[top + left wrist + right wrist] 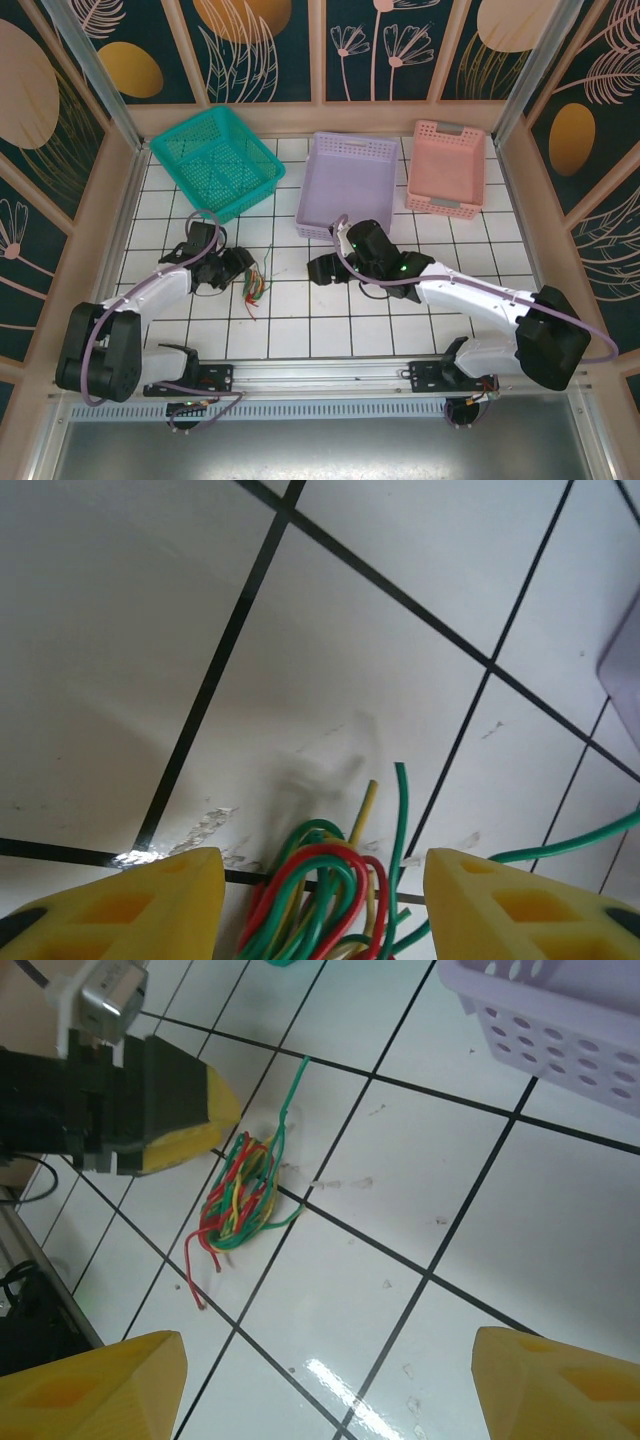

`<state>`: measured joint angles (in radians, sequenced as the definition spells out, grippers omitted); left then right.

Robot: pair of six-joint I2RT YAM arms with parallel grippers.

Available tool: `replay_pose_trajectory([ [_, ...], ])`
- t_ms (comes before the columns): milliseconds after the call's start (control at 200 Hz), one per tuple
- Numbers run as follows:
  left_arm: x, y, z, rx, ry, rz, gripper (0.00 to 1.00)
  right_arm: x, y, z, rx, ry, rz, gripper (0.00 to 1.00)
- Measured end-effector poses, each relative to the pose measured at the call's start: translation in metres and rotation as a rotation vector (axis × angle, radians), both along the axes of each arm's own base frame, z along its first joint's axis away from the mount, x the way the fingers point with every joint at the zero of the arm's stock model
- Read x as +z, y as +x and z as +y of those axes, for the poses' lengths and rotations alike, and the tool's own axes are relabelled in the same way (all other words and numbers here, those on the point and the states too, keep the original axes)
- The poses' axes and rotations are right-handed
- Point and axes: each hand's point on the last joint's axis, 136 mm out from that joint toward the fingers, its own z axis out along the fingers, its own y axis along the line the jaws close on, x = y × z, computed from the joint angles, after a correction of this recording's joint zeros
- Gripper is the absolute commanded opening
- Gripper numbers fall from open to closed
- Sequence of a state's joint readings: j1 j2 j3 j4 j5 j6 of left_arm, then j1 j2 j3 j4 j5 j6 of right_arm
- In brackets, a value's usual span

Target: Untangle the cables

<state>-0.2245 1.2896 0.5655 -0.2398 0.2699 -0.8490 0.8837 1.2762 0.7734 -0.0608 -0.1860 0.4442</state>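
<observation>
top view: the cables lie in one knot on the tiles, just beside the left gripper. left wrist: its jaws stand apart around the loops. right wrist: the right gripper is spread wide, holding nothing; untangling looks barely begun.

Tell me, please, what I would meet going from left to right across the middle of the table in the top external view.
left gripper, open → tangled red, green and yellow cables on the tiles → right gripper, open
</observation>
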Motion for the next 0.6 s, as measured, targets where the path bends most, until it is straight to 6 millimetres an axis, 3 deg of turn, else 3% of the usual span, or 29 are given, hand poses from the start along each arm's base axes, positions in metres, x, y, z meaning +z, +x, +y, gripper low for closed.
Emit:
replay_pose_trajectory([
  [440, -0.016, -0.012, -0.009, -0.076, 0.036, 0.034, 0.44, -0.002, 0.001, 0.002, -0.009, 0.019, 0.034, 0.77],
  [505, -0.019, -0.015, -0.011, -0.085, 0.036, 0.041, 0.35, -0.007, 0.002, 0.002, -0.010, 0.011, 0.049, 0.77],
  [600, -0.021, -0.015, -0.015, -0.087, 0.035, 0.040, 0.12, -0.017, 0.000, 0.004, 0.001, -0.001, 0.077, 0.77],
])
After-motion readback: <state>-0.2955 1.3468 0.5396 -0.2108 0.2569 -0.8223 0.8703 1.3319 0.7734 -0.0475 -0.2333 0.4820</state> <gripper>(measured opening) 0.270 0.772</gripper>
